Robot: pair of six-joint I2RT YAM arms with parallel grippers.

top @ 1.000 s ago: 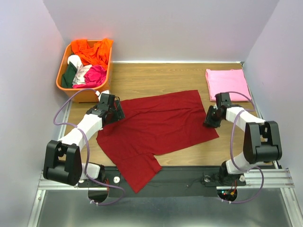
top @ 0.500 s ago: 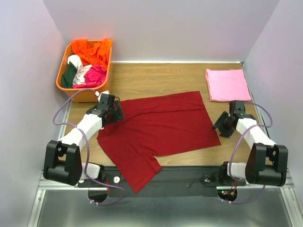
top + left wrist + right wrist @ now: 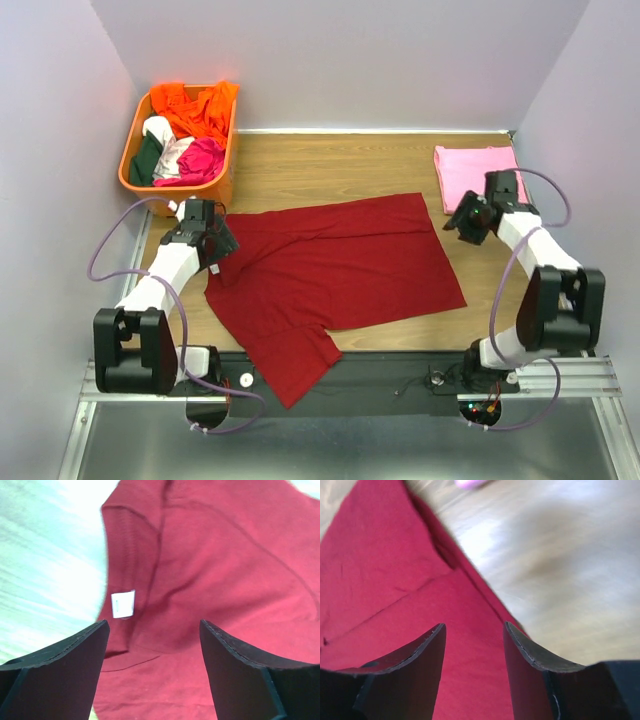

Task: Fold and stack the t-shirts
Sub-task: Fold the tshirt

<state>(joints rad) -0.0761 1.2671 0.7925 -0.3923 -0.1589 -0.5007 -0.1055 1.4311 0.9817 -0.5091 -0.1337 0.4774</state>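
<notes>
Wood-grain table (image 3: 330,165) fills the space between pale walls, and your maroon t-shirt (image 3: 340,265) lies spread across its middle, one sleeve trailing over the near edge. The pink t-shirt (image 3: 470,170) sits folded in the far right corner, so I'd judge you're at the start of the maroon fold: only its far side is doubled over. Your left gripper (image 3: 215,242) hovers above the collar end, over the white neck label (image 3: 123,604), jaws spread wide with nothing between them. Your right gripper (image 3: 468,222) hangs by the shirt's far right corner, just beside the pink tee, jaws parted and empty too. Next you'll probably need both to drop onto matching points along one edge, pinch the cloth cleanly, and carry it over together. Keep the right arm from brushing the pink tee, and the left away from the orange basket (image 3: 135,182).
</notes>
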